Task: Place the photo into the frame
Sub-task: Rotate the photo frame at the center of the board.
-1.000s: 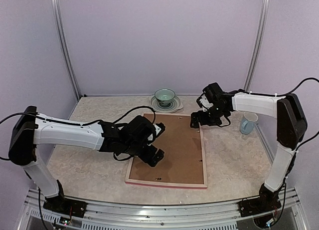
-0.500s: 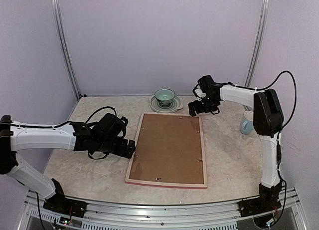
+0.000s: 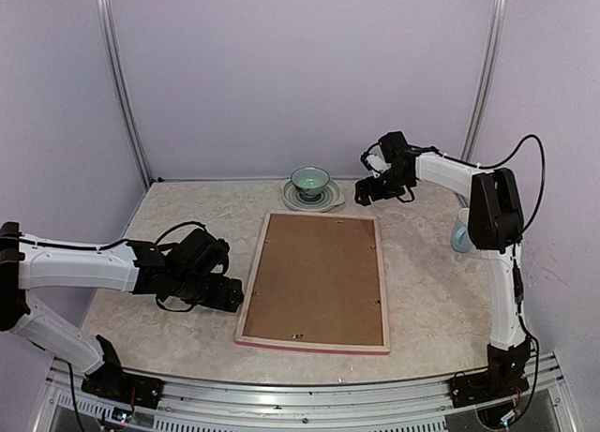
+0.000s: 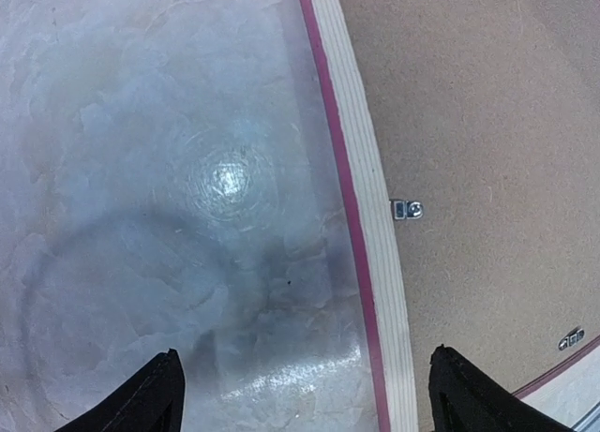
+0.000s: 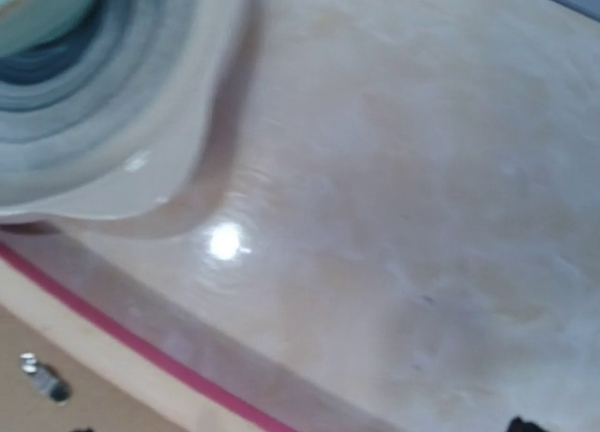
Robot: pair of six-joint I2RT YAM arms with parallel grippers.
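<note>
The frame (image 3: 310, 342) lies face down in the middle of the table, pale wood rim up, with a brown backing board (image 3: 314, 273) filling it. The photo is hidden. My left gripper (image 3: 230, 291) hovers low just off the frame's left side. In the left wrist view its jaws (image 4: 305, 399) stand open, straddling the frame's rim (image 4: 370, 216), with nothing between them. My right gripper (image 3: 367, 190) hangs open beyond the frame's far right corner, beside the saucer. The right wrist view shows that corner's rim (image 5: 94, 357) and only one dark fingertip (image 5: 521, 424).
A teal bowl (image 3: 310, 179) sits on a pale saucer (image 3: 319, 202) at the back, close to the frame's far edge. A light blue mug (image 3: 465, 231) stands at the right under the right arm. Small metal clips (image 4: 406, 209) hold the backing board.
Both arms have drawn away from the frame: the left gripper slid left off the backing board to the table, the right one moved back towards the far right, beside the saucer.
</note>
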